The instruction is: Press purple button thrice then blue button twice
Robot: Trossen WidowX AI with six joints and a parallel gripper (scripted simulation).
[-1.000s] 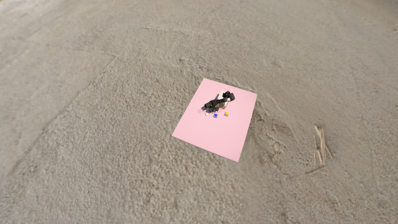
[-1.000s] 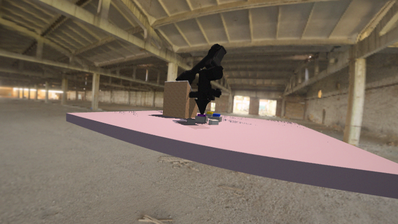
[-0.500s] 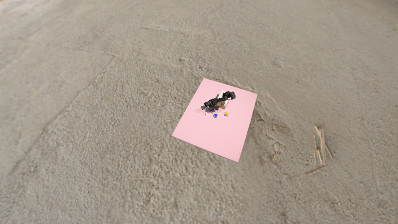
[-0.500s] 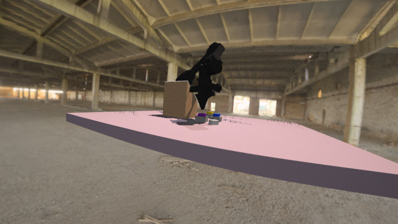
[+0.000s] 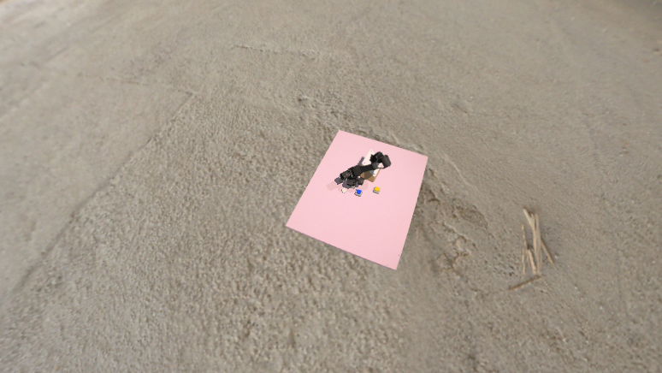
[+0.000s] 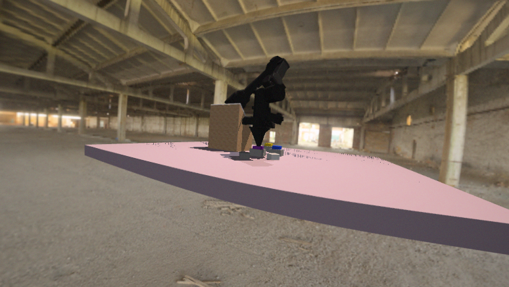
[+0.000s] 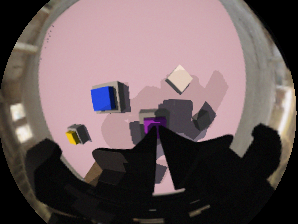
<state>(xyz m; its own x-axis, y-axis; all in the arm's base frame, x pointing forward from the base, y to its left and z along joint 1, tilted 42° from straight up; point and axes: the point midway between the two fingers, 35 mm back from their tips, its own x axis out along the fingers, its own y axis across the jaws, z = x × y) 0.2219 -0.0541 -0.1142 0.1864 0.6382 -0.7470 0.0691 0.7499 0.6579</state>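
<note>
The purple button [image 6: 255, 147] [image 7: 149, 121] stands on a grey base. My gripper [image 6: 258, 145] [image 7: 157, 128] is shut and empty, pointing down with its fingertips at the top of the purple cap. Whether they touch it is hard to tell. The purple cap still shows above its base in the exterior view; in the top view the arm hides it. The blue button [image 5: 358, 192] [image 6: 277, 147] [image 7: 103, 98] stands to the left of the purple one in the wrist view, its cap raised and nothing over it.
A yellow button [image 5: 376, 188] [image 6: 268, 144] [image 7: 72, 137] stands to the left of the blue one in the wrist view. A white block [image 5: 343, 190] [image 6: 273, 156] [image 7: 179, 78] and a dark grey block [image 6: 244, 155] [image 7: 202, 120] lie near the purple button. A brown box [image 6: 225, 126] stands by the arm on the pink table top [image 5: 357, 222] [image 6: 338, 178].
</note>
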